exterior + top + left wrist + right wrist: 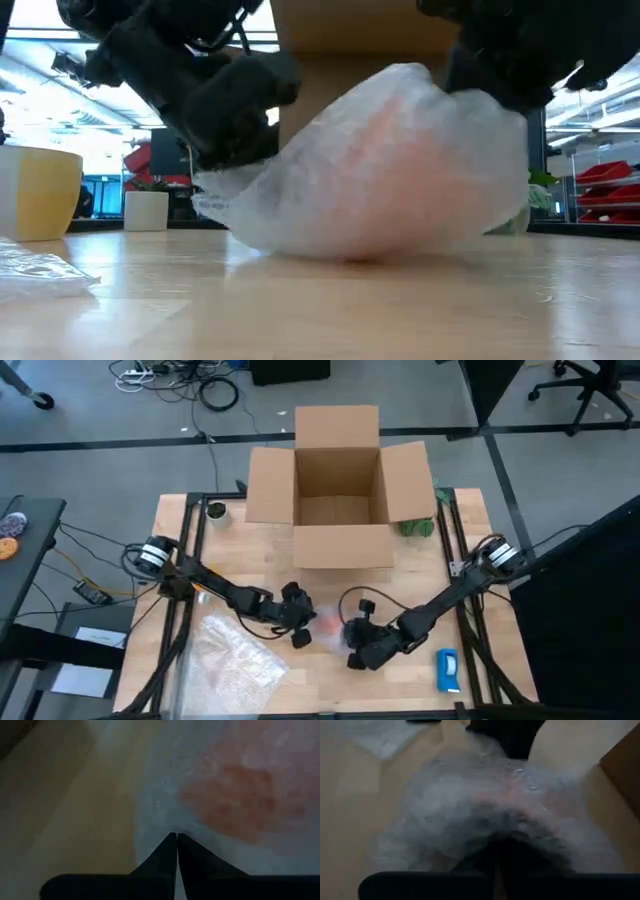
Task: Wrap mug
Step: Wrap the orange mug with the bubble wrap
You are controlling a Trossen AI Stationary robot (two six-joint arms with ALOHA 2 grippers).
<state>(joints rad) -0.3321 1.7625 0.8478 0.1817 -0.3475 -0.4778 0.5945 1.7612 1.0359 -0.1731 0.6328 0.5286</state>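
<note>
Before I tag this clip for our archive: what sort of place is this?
Probably a lab or workshop packing bench. A wooden table carries an open cardboard box, cables trail over the floor behind, and red storage bins line shelves in the room beyond.

Cardboard box (pixel 338 500) blocks far side; near table (pixel 330 685) edge open (loose plastic sheet (pixel 235 660) left).

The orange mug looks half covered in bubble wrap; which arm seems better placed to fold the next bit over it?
Probably the left: its gripper is shut on the bubble wrap edge beside the mug. The right gripper is buried in wrap.
</note>
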